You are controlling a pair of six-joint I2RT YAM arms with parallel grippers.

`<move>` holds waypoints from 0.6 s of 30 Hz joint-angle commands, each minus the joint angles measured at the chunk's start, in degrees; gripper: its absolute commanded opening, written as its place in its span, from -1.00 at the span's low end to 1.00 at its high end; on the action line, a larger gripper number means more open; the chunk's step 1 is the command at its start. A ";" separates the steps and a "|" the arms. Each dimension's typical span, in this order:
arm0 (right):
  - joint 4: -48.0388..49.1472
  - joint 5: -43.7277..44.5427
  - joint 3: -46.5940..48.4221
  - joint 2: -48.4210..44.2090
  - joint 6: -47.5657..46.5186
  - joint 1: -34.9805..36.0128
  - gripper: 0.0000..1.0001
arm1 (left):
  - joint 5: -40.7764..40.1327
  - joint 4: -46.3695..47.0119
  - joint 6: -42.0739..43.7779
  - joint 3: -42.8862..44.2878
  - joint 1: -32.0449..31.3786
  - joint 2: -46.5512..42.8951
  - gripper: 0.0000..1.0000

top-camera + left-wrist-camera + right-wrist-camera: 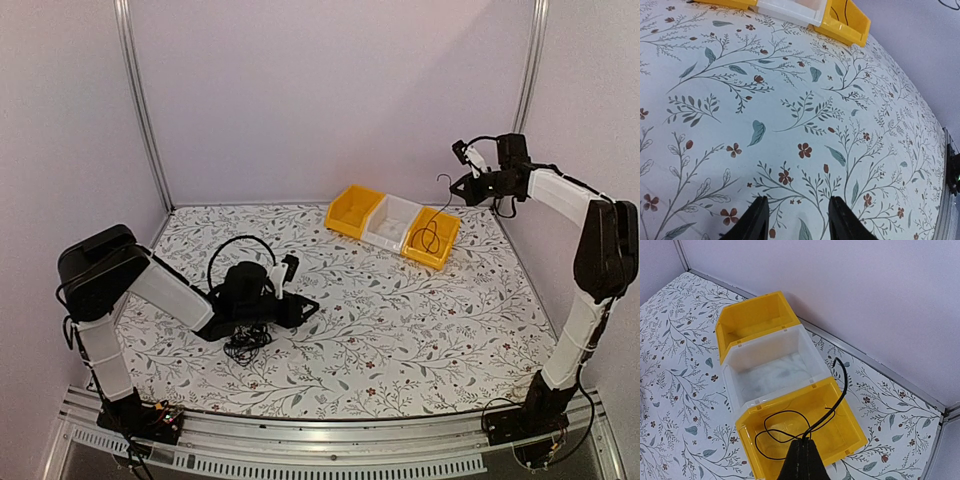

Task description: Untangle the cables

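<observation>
A small clump of thin black cables (246, 346) lies on the floral table just below my left arm's wrist. My left gripper (308, 308) points right beside the clump. In the left wrist view the left gripper (799, 220) is open over bare cloth with nothing between its fingers (758, 220). My right gripper (458, 186) is raised at the back right. It (802, 452) is shut on one thin black cable (840, 390). This cable (430, 238) hangs in loops into the nearest yellow bin (752, 440), with one end curling upward.
Three bins stand in a row at the back: a yellow bin (347, 224), a white bin (383, 238) and the yellow bin (425, 262) under the right gripper. Walls and a metal frame (140, 100) enclose the table. An aluminium rail (300, 455) runs along the near edge.
</observation>
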 commanded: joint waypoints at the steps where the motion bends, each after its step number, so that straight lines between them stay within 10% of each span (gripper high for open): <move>1: 2.76 3.20 -0.12 2.48 -0.52 0.05 -1.00 | 0.91 0.09 -0.10 1.41 -0.67 1.81 -0.20; 18: -7.48 7.93 4.48 16.87 2.71 2.89 -1.00 | 1.20 -0.03 -0.12 1.20 -0.69 0.11 -0.20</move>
